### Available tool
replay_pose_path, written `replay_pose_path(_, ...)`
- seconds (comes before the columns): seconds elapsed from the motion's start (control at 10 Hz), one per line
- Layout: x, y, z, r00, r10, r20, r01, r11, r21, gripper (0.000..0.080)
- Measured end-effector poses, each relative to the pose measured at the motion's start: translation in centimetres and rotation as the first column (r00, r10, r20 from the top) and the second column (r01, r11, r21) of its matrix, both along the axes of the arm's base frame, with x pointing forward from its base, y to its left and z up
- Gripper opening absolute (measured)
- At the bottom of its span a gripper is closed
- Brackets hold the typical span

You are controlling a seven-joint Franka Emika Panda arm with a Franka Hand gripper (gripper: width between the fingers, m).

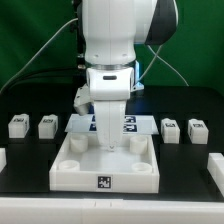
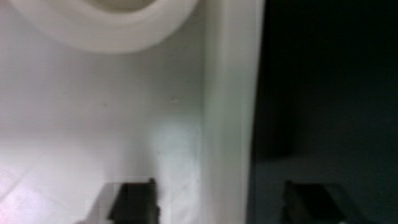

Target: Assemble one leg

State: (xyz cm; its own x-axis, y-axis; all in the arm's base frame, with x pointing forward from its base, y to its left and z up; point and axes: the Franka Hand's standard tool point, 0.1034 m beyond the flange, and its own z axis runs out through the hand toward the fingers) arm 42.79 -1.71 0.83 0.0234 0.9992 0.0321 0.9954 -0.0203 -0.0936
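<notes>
Four stubby white legs, each faced with a black-and-white square tag, stand on the black bench [image 1: 30,150]: a leg [image 1: 17,125] and a leg [image 1: 46,125] at the exterior view's left, a leg [image 1: 170,128] and a leg [image 1: 197,128] at its right. Between the pairs sits one white tray-like part [image 1: 70,176], one tag [image 1: 104,183] on its front wall. The jaws are spread astride its rim, pinching nothing. The marker board [image 1: 73,123] lies behind.
</notes>
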Motion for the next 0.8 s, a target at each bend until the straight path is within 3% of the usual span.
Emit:
replay_pose_path(0.1,-0.01,-0.02,-0.01,1.0,0.0,0.0,0.0,1.0,0.0,0.0202)
replay_pose_path(0.2,-0.01,-0.03,-0.01,1.0,-0.001,0.0,0.001,1.0,0.0,0.0074)
replay_pose_path(0.8,0.45,-0.11,0.18,1.0,-0.003,0.02,0.003,1.0,0.0,0.0065)
